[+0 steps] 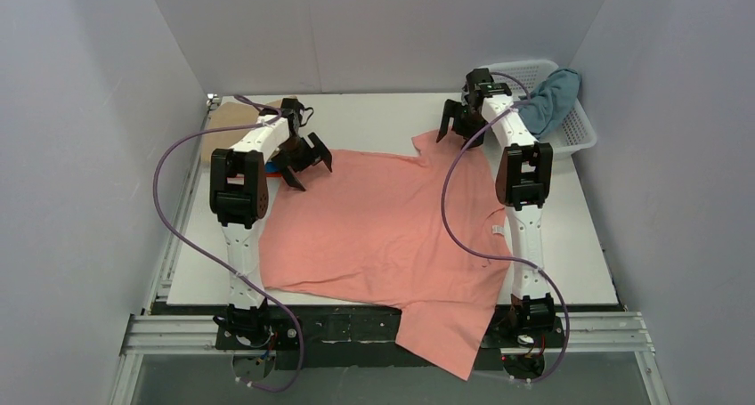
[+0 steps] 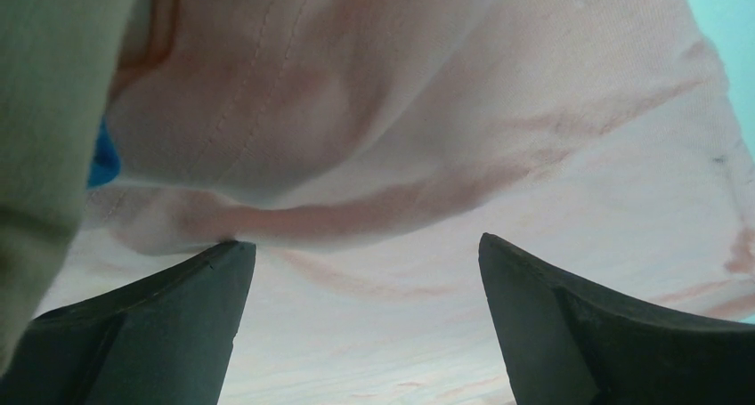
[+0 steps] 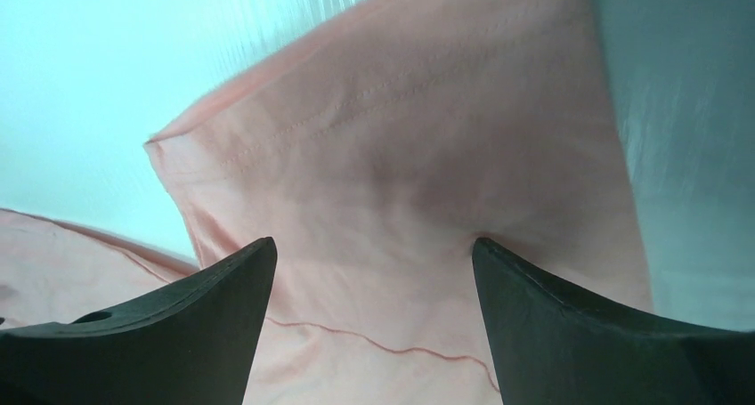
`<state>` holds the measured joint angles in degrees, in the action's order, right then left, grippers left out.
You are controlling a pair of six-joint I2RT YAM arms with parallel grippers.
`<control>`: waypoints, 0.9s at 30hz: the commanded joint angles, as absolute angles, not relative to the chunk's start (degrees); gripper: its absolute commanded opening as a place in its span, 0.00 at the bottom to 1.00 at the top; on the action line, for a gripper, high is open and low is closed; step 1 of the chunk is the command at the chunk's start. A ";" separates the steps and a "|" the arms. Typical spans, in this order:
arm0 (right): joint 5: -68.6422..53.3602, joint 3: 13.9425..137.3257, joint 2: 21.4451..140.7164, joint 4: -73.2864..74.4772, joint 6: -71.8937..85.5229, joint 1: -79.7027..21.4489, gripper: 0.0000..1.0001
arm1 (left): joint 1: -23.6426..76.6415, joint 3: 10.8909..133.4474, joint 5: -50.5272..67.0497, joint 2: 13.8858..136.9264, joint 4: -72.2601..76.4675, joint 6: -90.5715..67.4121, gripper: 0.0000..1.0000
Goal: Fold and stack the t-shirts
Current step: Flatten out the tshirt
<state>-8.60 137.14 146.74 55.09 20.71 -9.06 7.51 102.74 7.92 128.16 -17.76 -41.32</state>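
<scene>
Pink t-shirt point(image 1: 383, 227): lies flat on the desk point(image 1: 570, 245), centre of the top view, front down or up cannot be told. Its lower corner hangs over the near desk edge at bottom centre.

Left jaws: spread, holding nothing, positioned over the shirt's bottom hem corner at upper left. In the left wrist view, pink cloth fills the gap between them; a strip of blue cloth point(image 2: 102, 160) shows at the left edge.

Right jaws: spread, holding nothing, positioned over a sleeve at upper centre-right.

Beige t-shirt point(image 1: 230, 120): upper left, behind the left arm point(image 1: 240, 191).

Grey-blue t-shirt point(image 1: 550, 98): draped over the white basket point(image 1: 583, 138), upper right.
</scene>
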 commanded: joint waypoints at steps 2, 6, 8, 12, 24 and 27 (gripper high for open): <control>-10.03 140.62 149.78 41.16 17.89 -8.70 0.90 | 6.86 99.52 0.84 128.33 -19.96 -40.80 0.98; -9.75 143.64 150.56 39.62 15.84 -9.14 0.93 | 6.86 95.83 0.79 124.55 -18.86 -41.26 0.98; -10.76 143.10 150.17 38.08 15.09 -9.14 0.93 | 6.86 94.85 0.85 122.21 -18.25 -41.15 0.98; -11.70 141.60 148.70 35.53 13.14 -9.21 0.93 | 6.86 96.00 3.38 117.99 -17.47 -39.35 0.98; -4.11 113.57 122.52 27.90 3.37 -12.74 0.96 | 8.26 86.20 12.16 99.76 -15.33 -35.29 0.98; -0.60 106.36 117.00 27.99 1.76 -14.18 0.96 | 8.42 81.26 12.78 94.37 -14.88 -34.81 0.98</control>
<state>-5.50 112.36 125.51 32.10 5.93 -12.10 7.97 87.26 10.02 100.07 -10.20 -36.58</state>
